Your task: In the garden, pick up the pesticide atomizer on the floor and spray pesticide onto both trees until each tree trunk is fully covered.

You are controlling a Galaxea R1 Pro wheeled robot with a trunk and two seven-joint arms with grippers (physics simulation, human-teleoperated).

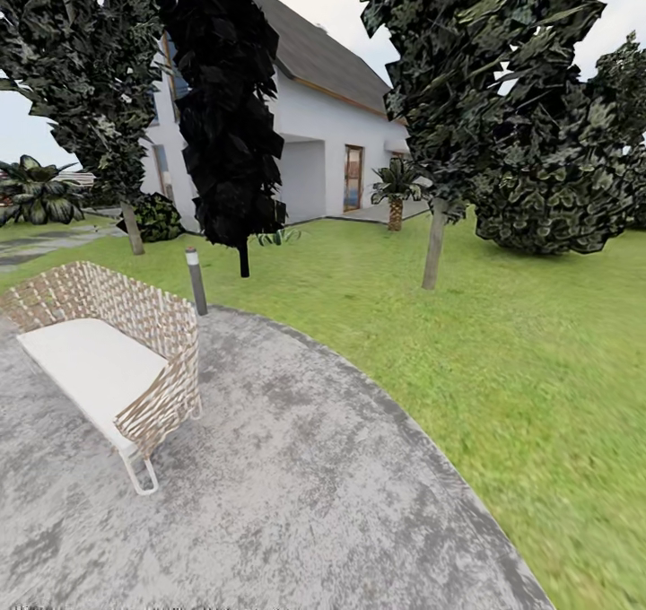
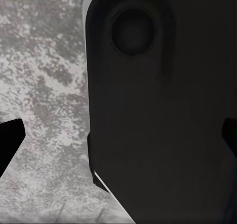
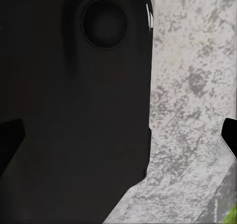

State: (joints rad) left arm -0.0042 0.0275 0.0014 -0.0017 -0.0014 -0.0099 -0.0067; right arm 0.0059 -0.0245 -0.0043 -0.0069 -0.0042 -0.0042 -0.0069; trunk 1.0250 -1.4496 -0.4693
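While a wicker chair (image 1: pixel 108 359) sits on mottled paving (image 1: pixel 296 484) — each gripper's state: cannot tell.

The tree crowns (image 1: pixel 475 63) are cut off by the head view's top edge, and the house (image 1: pixel 332 135) is largely hidden behind them. The chair (image 1: pixel 108 359) is clipped at the left edge. In each wrist view the paving (image 2: pixel 44 85) is mostly masked by a dark body (image 2: pixel 153 110), and finger tips (image 3: pixel 229 132) are cropped at the sides, so jaw state cannot be told
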